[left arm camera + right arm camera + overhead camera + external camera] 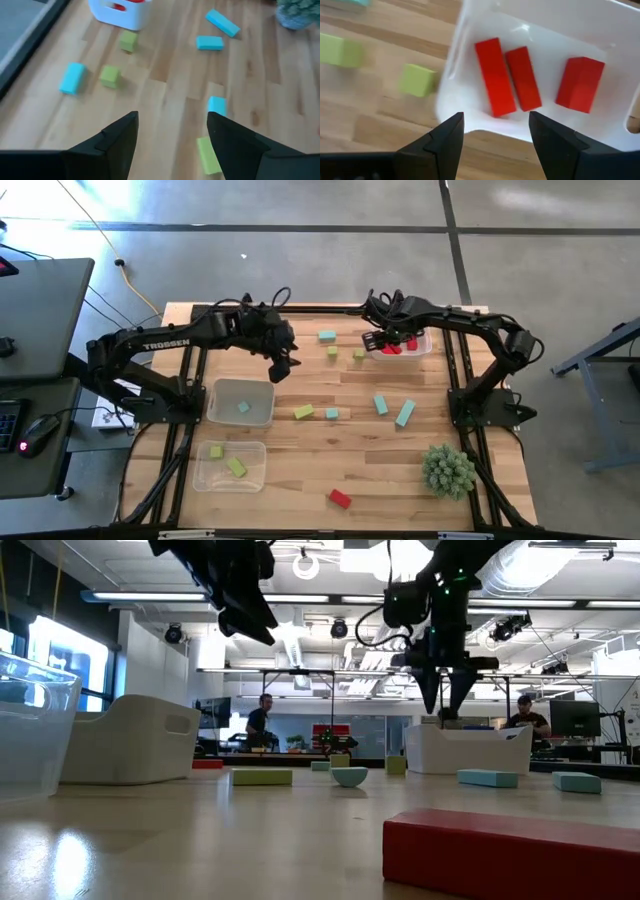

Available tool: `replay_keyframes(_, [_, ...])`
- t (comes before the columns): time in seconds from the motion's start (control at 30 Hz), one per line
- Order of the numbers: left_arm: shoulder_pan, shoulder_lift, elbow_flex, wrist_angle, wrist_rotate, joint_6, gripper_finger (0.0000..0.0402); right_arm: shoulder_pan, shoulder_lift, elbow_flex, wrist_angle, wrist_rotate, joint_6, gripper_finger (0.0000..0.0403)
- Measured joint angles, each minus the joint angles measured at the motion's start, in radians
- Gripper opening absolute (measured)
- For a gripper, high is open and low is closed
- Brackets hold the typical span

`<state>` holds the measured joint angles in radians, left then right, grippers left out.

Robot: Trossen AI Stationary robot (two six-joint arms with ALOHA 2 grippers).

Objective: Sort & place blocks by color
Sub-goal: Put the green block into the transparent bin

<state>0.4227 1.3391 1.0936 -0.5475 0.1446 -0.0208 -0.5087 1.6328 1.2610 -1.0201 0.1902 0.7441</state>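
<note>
**First:** Grippers first, left to right in the high view. Our left gripper (283, 367) hangs with its fingers spread and nothing between them, above bare wood just past the upper right corner of the middle-left tray (241, 402). Our right gripper (381, 340) hovers over the upper-right tray (421, 344), jaws parted and empty too.

**Second:** How far along do we judge the sort?

**First:** Roughly a third. At lower left, the front tray (230, 465) holds two yellow-green blocks (227, 461). The middle-left tray holds one teal cube (243, 407). The upper-right tray holds three red blocks (530, 79).

**Second:** And what is loose?

**First:** On the table (300, 470) we count four teal pieces: one teal block (326, 336) at upper centre, a small piece by the green bar, curved as the low view shows, and two teal bars (393, 409) at centre right. Two small green cubes (345, 353) sit at upper centre, a green bar (303, 412) mid-frame, and a red bar (340, 498) at lower centre.

**Second:** Materials?

**First:** Foam-like pieces, matte, mostly cubes and short bars. The trays are thin plastic, one clear and two opaque, square with rounded corners. The tabletop is pale planked wood. At lower right sits a spiky green plant ball (448, 470).
</note>
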Motion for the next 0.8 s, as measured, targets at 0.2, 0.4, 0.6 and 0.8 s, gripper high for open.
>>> replay_keyframes(0.2, [-0.079,0.032,0.0,-0.002,-0.007,-0.137,0.0225,0.035,-0.016,0.0,0.04,0.006,0.009,0.0213])
replay_keyframes(0.4, [-0.156,0.089,-0.001,-0.018,-0.013,-0.299,0.0225,0.065,-0.016,0.0,0.078,0.009,0.011,0.0213])
replay_keyframes(0.6, [-0.232,0.167,-0.001,-0.018,-0.09,-0.303,0.0225,0.098,-0.016,0.0,0.109,0.009,0.008,0.0213])
replay_keyframes(0.8, [-0.272,0.25,-0.001,-0.017,-0.131,-0.344,0.0225,0.127,-0.016,0.0,0.132,0.009,0.008,0.0213])
